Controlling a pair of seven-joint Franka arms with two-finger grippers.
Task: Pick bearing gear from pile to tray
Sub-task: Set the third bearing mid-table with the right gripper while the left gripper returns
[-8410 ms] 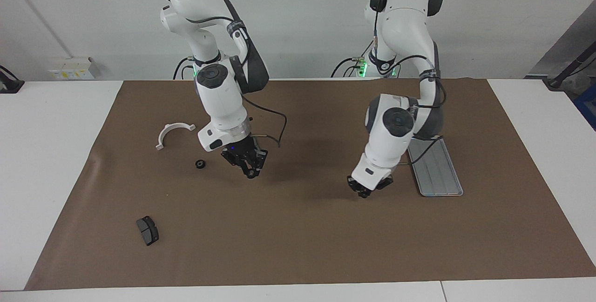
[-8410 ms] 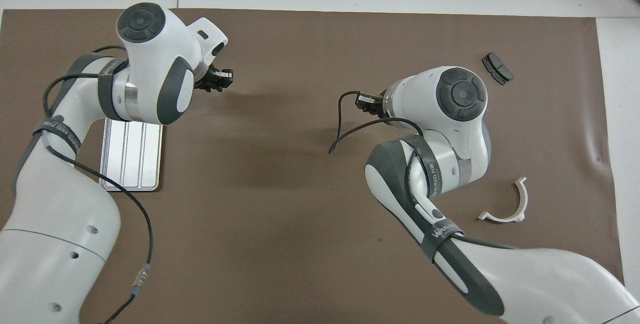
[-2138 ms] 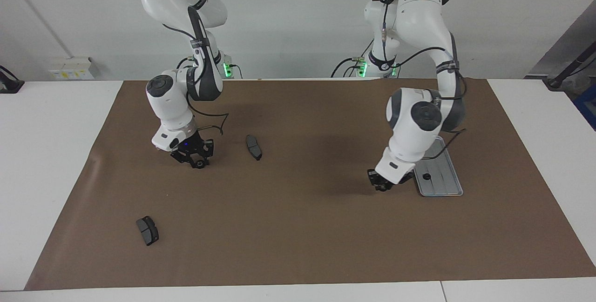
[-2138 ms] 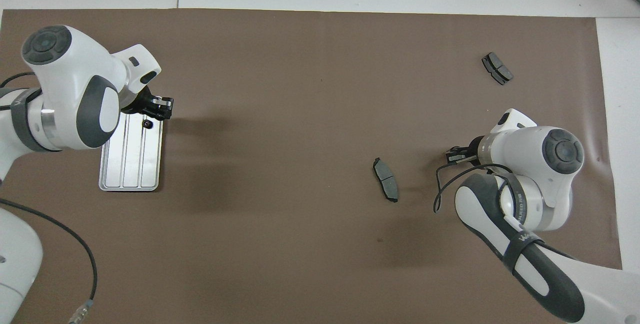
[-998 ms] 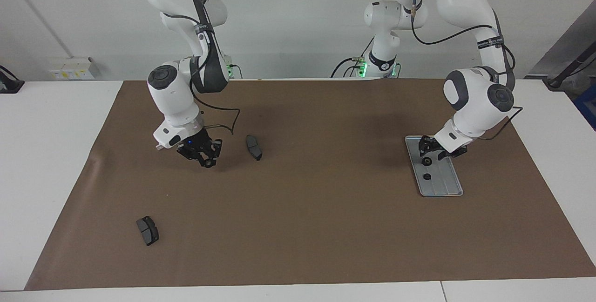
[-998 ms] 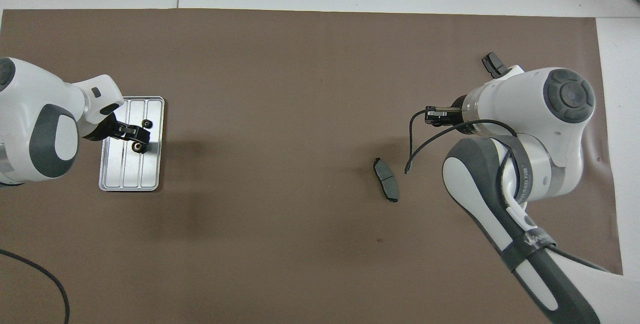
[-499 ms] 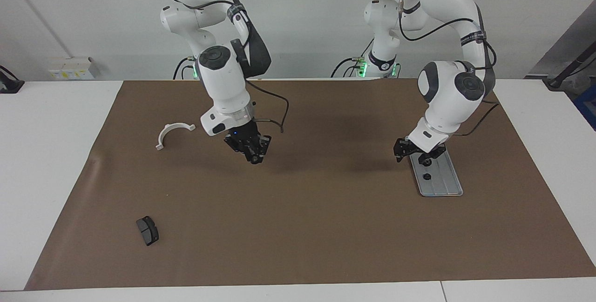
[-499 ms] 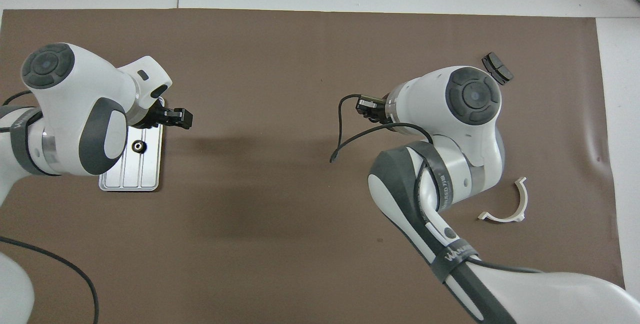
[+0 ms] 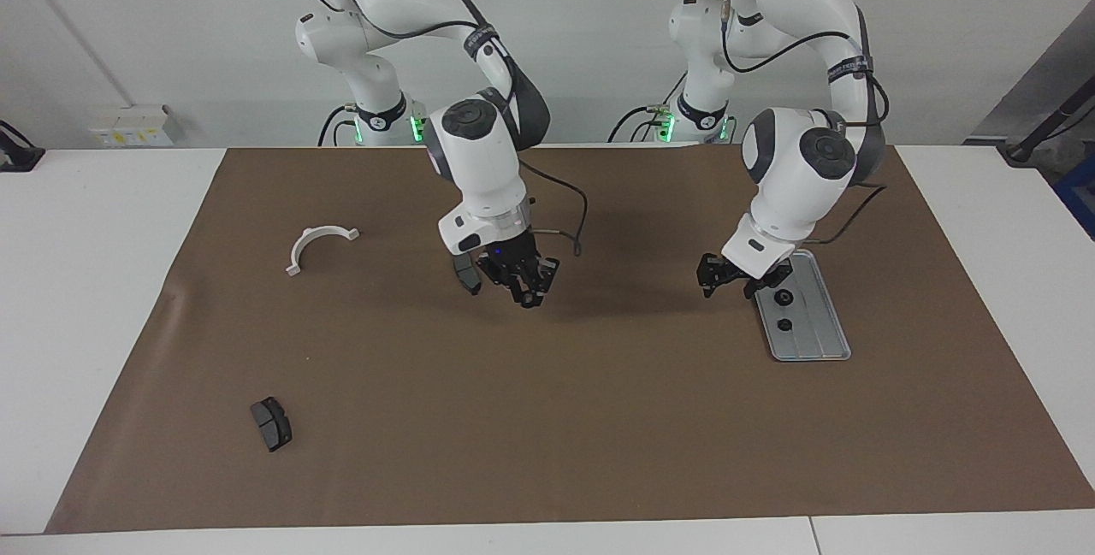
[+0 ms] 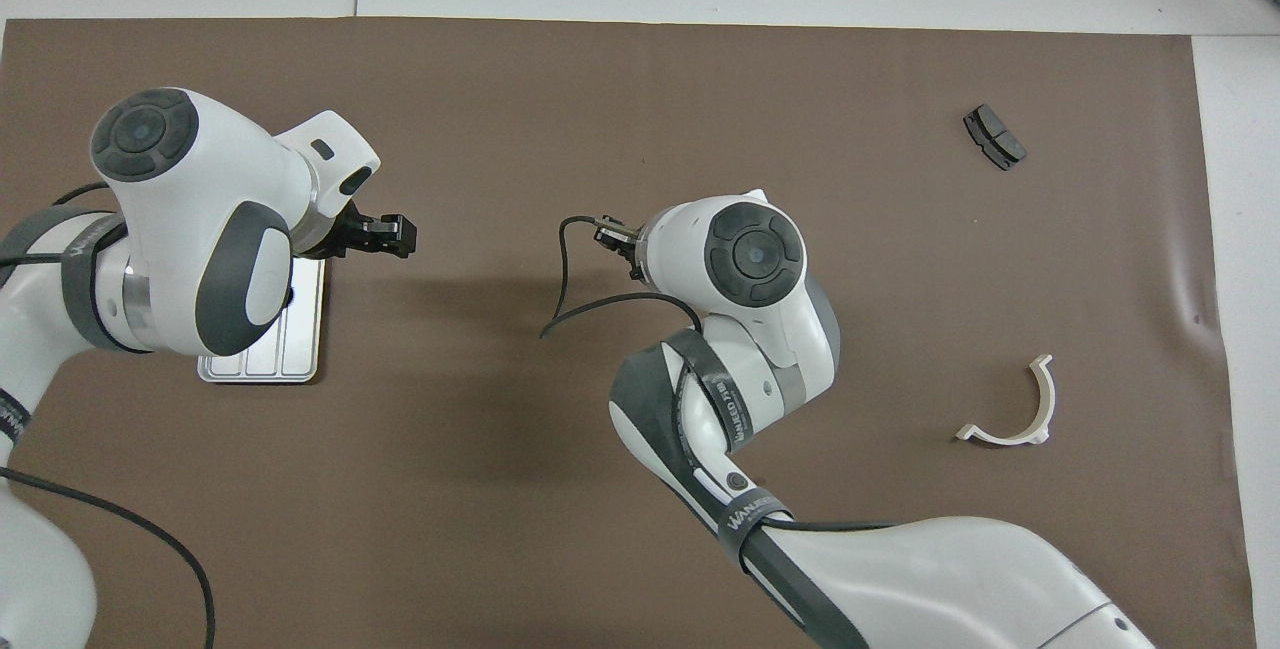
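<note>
The silver tray point(image 9: 817, 334) lies toward the left arm's end of the table, and two black bearing gears point(image 9: 784, 298) point(image 9: 784, 325) rest on it. In the overhead view the left arm covers much of the tray point(image 10: 262, 361). My left gripper point(image 9: 725, 276) point(image 10: 392, 234) hangs open and empty over the mat beside the tray's edge. My right gripper point(image 9: 525, 292) hovers over the middle of the mat, shut on a small dark bearing gear. The wrist hides most of the right gripper point(image 10: 612, 234) from above. What shows of the pile is scattered parts.
A dark brake pad point(image 9: 464, 274) lies on the mat, partly hidden by the right hand. A second brake pad point(image 9: 271, 423) point(image 10: 994, 137) and a white half-ring bracket point(image 9: 316, 243) point(image 10: 1015, 411) lie toward the right arm's end. Brown mat point(image 9: 547, 418) covers the table.
My right gripper has travelled over the mat toward the left arm's end, past the brake pad. My left gripper has shifted slightly off the tray toward the middle.
</note>
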